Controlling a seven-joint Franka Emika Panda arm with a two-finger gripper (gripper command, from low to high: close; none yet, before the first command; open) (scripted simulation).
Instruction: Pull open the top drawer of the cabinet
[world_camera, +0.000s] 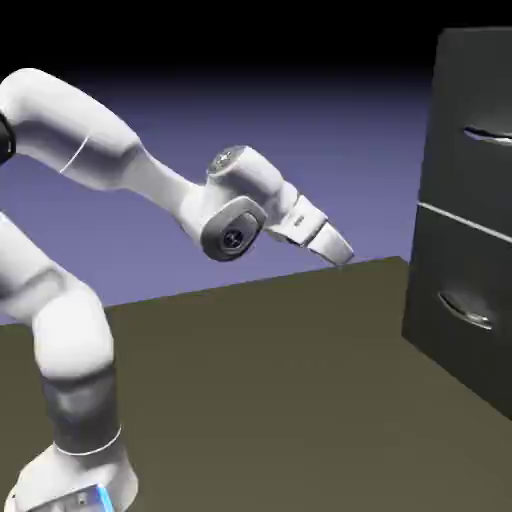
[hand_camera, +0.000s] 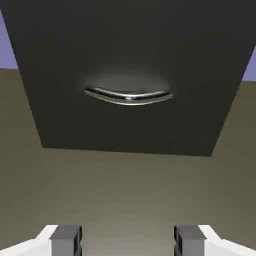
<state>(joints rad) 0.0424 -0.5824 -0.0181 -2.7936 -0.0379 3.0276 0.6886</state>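
Two open fingers (hand_camera: 66, 242), one shut top drawer (world_camera: 460, 175)

Nearest the robot's body, the arm (world_camera: 165, 185) reaches out over the brown surface (world_camera: 250, 400). At its end, the hand (world_camera: 342, 264) points out and down. Its fingers are wide apart, with nothing between them. It isn't touching any handle.

Next comes the gap. I'd lift the hand and tip it up before going across it, because it looks too low for this job. Its own view shows one handle, and I think that's the one on the low drawer (world_camera: 450, 260). Grabbing that low handle (world_camera: 466, 311) would open the wrong drawer.

Farthest off is the cabinet (world_camera: 475, 60), at the exterior view's right. The top drawer is its upper front, above the pale line (world_camera: 465, 222), and it looks shut. Its curved silver handle (world_camera: 489, 136) runs sideways. The fingers look lined up along a bar like that, so I'd turn the hand until one goes above and one below. Go in slowly, or a tip may bump the front. Then squeeze, and pull straight back.
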